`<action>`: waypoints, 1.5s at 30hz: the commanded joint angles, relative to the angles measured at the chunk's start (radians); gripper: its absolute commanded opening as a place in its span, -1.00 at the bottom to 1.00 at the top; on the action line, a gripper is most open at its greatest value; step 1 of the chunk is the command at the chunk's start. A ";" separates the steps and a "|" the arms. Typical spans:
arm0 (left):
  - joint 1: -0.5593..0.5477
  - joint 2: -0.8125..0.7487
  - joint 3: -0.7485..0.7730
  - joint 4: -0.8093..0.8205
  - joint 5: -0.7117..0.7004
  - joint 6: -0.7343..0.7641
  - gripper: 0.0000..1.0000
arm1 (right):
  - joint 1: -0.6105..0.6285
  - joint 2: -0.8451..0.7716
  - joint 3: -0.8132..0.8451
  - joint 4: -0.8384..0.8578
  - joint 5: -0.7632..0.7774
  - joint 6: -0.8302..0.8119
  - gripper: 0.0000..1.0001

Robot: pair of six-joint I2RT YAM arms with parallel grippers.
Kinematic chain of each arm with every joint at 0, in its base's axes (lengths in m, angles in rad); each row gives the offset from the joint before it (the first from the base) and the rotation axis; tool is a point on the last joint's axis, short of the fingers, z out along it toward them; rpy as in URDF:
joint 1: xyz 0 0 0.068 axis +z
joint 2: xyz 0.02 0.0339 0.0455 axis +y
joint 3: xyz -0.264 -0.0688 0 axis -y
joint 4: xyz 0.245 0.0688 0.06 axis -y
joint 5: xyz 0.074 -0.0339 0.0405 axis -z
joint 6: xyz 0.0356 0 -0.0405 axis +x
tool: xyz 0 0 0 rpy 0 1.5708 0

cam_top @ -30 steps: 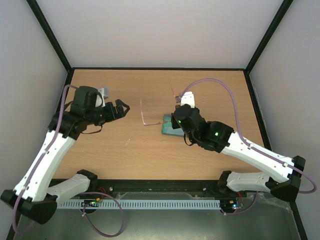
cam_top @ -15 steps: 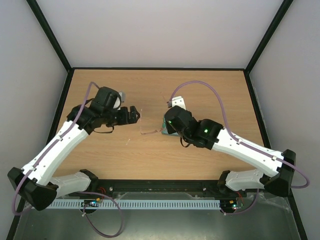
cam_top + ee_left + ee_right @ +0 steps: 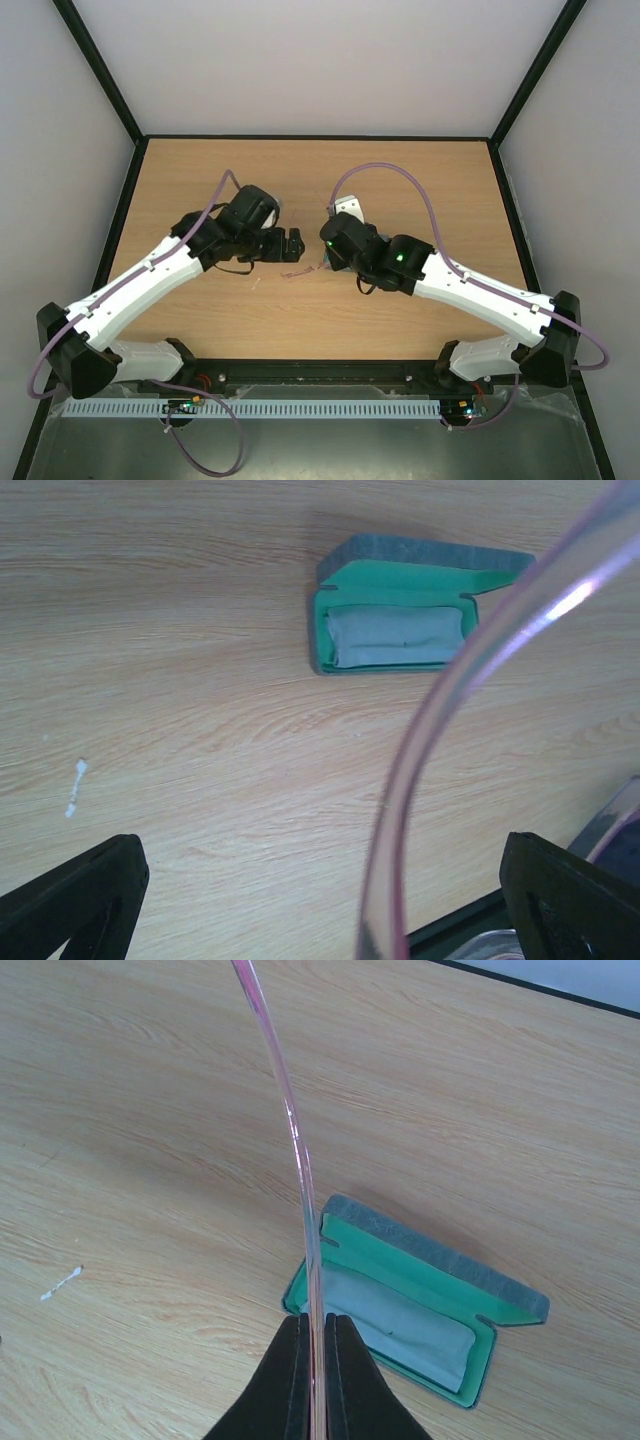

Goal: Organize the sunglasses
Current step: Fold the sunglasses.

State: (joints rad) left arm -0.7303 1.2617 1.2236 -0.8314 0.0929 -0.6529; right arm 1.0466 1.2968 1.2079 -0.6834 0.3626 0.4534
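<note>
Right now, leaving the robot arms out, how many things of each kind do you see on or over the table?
sunglasses: 1
case, open, green inside: 1
cloth lying in the case: 1
Total: 3

- The left gripper (image 3: 295,243) has swung in from the far left of the table (image 3: 450,190) to near its middle.
- Its wide-apart jaws now stand on either side of the sunglasses (image 3: 450,690).
- The right gripper (image 3: 312,1360), pinching the sunglasses, has shifted left and slightly nearer the bases.
- The two wrists, well apart before, are now just beside each other.
- From above, the case (image 3: 400,1310), partly showing earlier, now seems almost wholly covered by the right arm (image 3: 470,290).
</note>
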 commanded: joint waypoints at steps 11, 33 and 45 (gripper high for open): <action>-0.028 -0.045 0.145 -0.086 -0.074 -0.029 0.98 | -0.001 0.019 -0.003 -0.016 -0.004 0.025 -0.97; 0.099 0.007 0.013 -0.064 -0.027 0.100 0.98 | -0.001 0.007 -0.011 -0.033 -0.135 0.008 -0.97; -0.057 0.058 -0.010 -0.007 -0.032 0.024 0.98 | -0.001 0.035 -0.001 -0.007 -0.161 0.035 -0.97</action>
State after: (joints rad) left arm -0.7437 1.3090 1.2236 -0.8635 0.0517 -0.5957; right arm 1.0466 1.3247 1.1809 -0.6975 0.2070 0.4747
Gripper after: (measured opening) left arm 0.991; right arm 0.039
